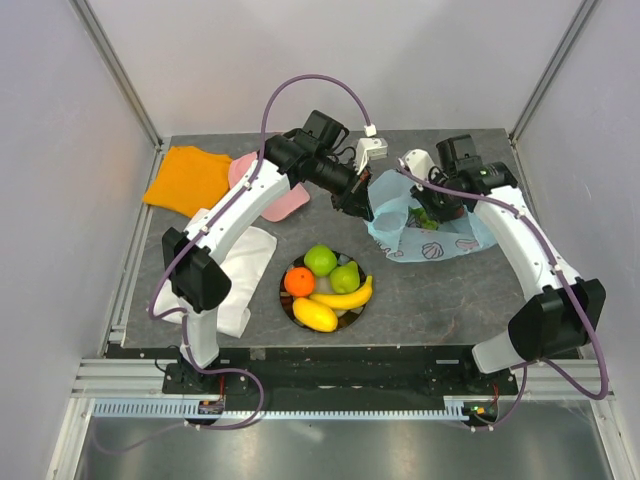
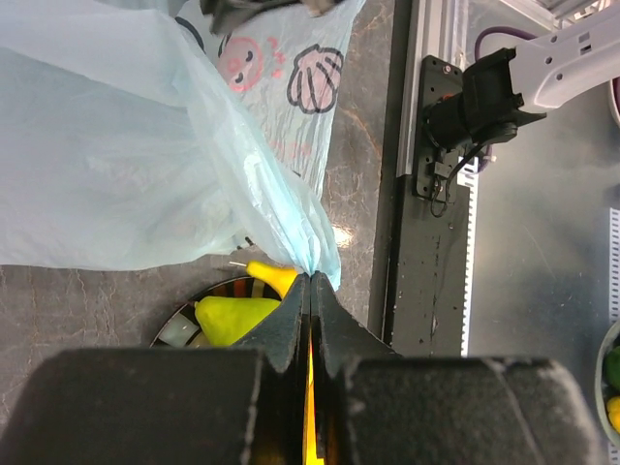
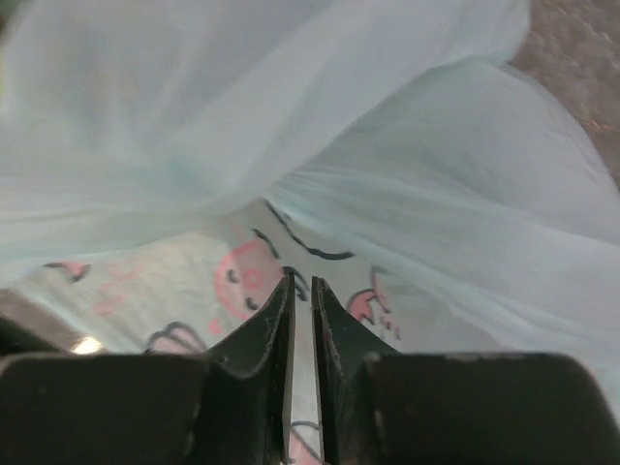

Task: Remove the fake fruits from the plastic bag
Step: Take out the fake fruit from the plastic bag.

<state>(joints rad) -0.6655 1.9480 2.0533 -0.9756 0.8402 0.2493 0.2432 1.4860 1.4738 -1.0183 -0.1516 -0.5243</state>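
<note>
1. On the far right of the grey table (image 1: 430,300), the plastic bag (image 1: 445,242) is lying open, its pale blue film printed with pink cartoon animals.
2. The left gripper (image 2: 310,283) is pinching the bag's edge, jaws clamped on it.
3. The right gripper (image 3: 301,291) is showing jaws nearly together; any film between is unclear. Only overhead are the green grapes (image 1: 426,218) showing inside.
4. The plate (image 1: 286,300) is holding apple (image 1: 320,260), pear (image 1: 346,276), orange (image 1: 299,281), banana (image 1: 345,296), mango (image 1: 315,314).

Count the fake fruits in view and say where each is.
6. Five on the plate: orange, green apple, green pear, banana, yellow oval fruit. Green grapes show at the mouth of the plastic bag; others may be hidden inside.
</note>
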